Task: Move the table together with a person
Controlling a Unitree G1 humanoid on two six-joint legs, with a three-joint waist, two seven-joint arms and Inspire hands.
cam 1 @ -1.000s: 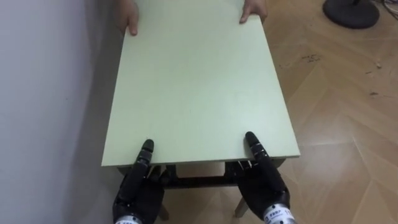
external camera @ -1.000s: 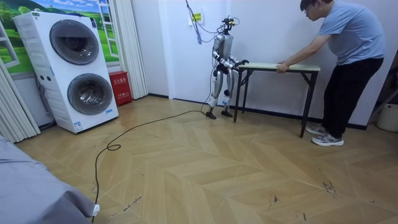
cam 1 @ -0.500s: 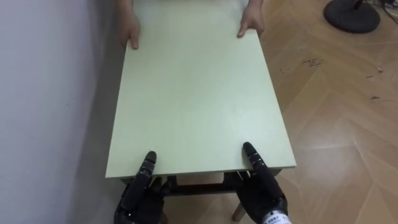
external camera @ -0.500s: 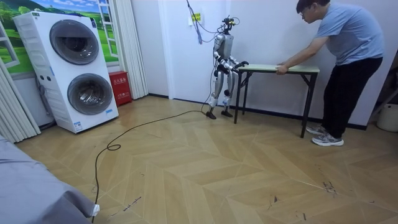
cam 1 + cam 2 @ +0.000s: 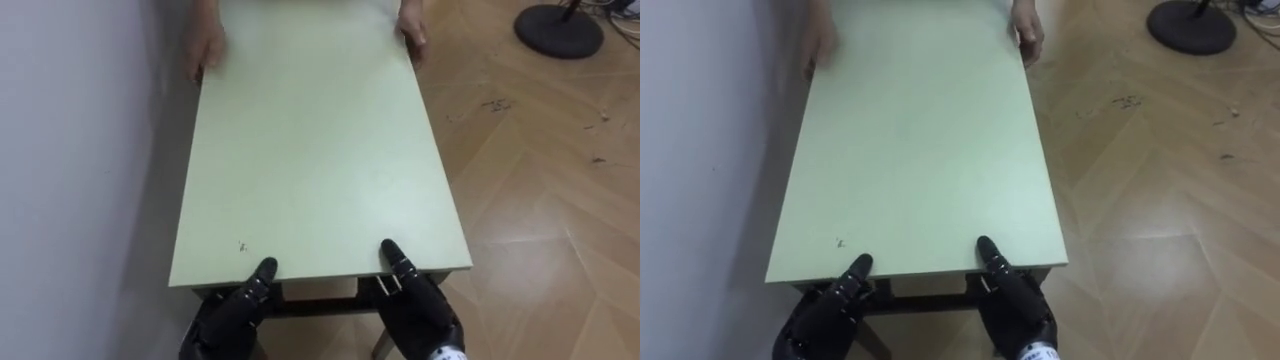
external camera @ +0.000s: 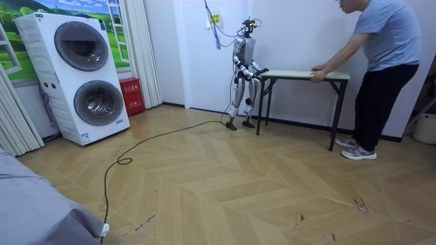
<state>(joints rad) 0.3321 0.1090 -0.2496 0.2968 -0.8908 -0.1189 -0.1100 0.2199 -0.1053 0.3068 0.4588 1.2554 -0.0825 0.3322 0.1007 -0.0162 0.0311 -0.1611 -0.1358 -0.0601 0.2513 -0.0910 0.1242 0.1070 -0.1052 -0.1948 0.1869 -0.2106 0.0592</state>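
Herringbone wood floor (image 5: 540, 200) underfoot, pale wall (image 5: 80, 150) close along the left.

Nearest: standing at the near short end of the pale green tabletop (image 5: 315, 150), which is stretching lengthwise away, its long left edge running just beside the wall. Easing off that near edge with the left hand (image 5: 232, 312), thumb lying on top and the rest of the hand tucked beneath by the dark frame (image 5: 320, 300); easing off likewise with the right hand (image 5: 418, 305) toward the right corner.

Step in hand, as judged: starting to let go of the table, which stands set down.

Calling next for opening both hands and drawing them away from the edge.

Farther: being held toward the far short end by a person (image 6: 381, 61), one of the person's hands (image 5: 208, 45) at each long side.

Farthest: dark round base (image 5: 558, 28) resting on the floor, well apart to the right.
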